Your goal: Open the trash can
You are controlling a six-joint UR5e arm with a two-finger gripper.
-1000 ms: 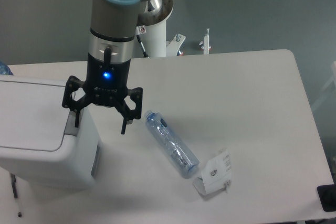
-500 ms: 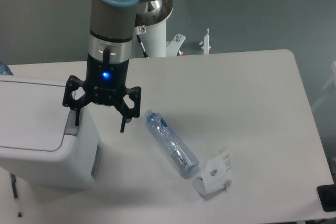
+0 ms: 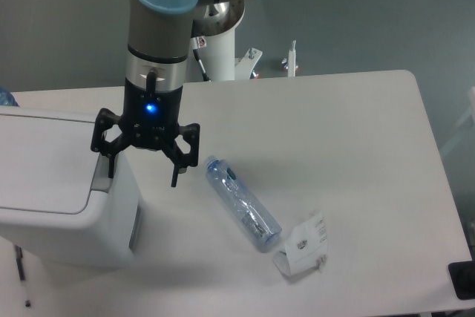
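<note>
Over the last second almost nothing had changed: the gripper (image 3: pixel 142 172) held nearly the same spot, drifting by only a hair, with its two black fingers spread wide and nothing between them. That near-stillness suggested the arm was lining up over its target rather than pressing yet, so the lid stayed shut and the task looked barely begun. The trash can (image 3: pixel 63 198) sat directly below and to the image-left of the gripper, on the table (image 3: pixel 334 131), with its flat lid closed. The gripper's image-left finger (image 3: pixel 110 167) hung over the grey push tab (image 3: pixel 100 176) at the lid's edge; whether it touched the tab could not be told from this view. The other finger stood past the bin's side wall, over bare tabletop. The bin's long axis ran roughly across the picture, from the cropped left edge toward the gripper, and its tab end faced the gripper and the bottle (image 3: pixel 242 203) lying to the image-right of the fingers. A small folded paper tag (image 3: pixel 304 244) lay farther off, beyond the bottle's far end.
</note>
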